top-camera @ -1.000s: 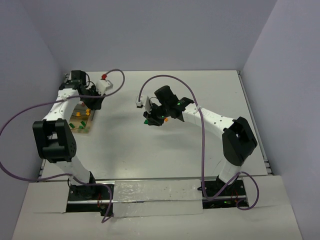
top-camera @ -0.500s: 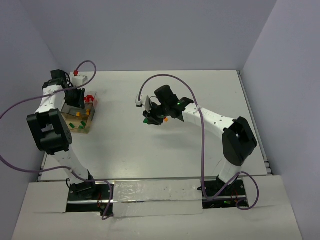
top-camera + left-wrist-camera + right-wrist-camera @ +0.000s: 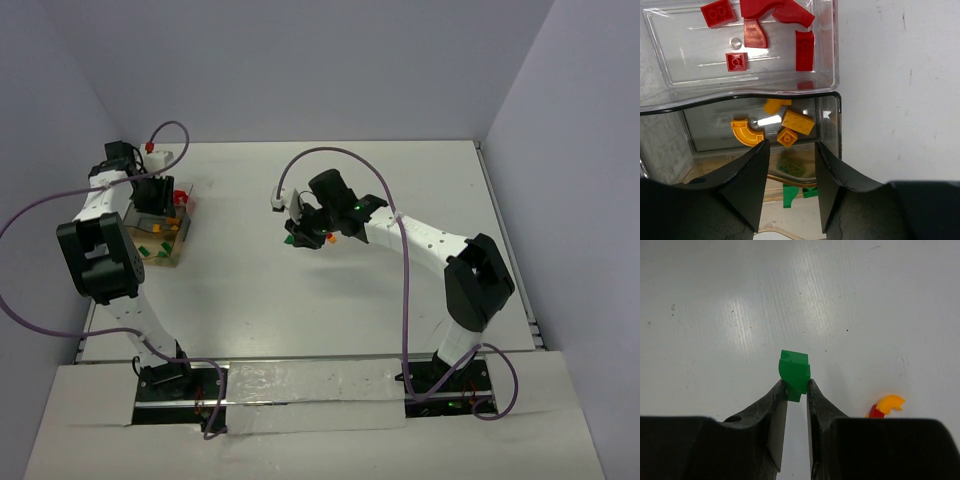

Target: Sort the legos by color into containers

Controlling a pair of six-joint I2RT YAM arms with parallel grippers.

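One small green plastic brick [image 3: 794,371] sits pinched at the tips of my right claw [image 3: 796,386], over the middle of the white counter [image 3: 865,300] and well apart from the row of clear shallow plastic trays [image 3: 835,75] at the left side. It should be feather-light, stiff and slick, so I judge the hold belongs on its two flat side faces, as now. Only its near end is gripped, so it could twist or pop free. Its long axis appears to run along my fingers, pointing out past the tips, with a curved notch on its left. My left claw [image 3: 790,150] hangs empty, jaws parted, above the tray of orange-yellow bricks [image 3: 797,122], between the red bricks [image 3: 805,50] and the green bricks [image 3: 789,194]. An orange curved piece [image 3: 890,402] and a red brick [image 3: 874,411] lie touching on the counter nearby.
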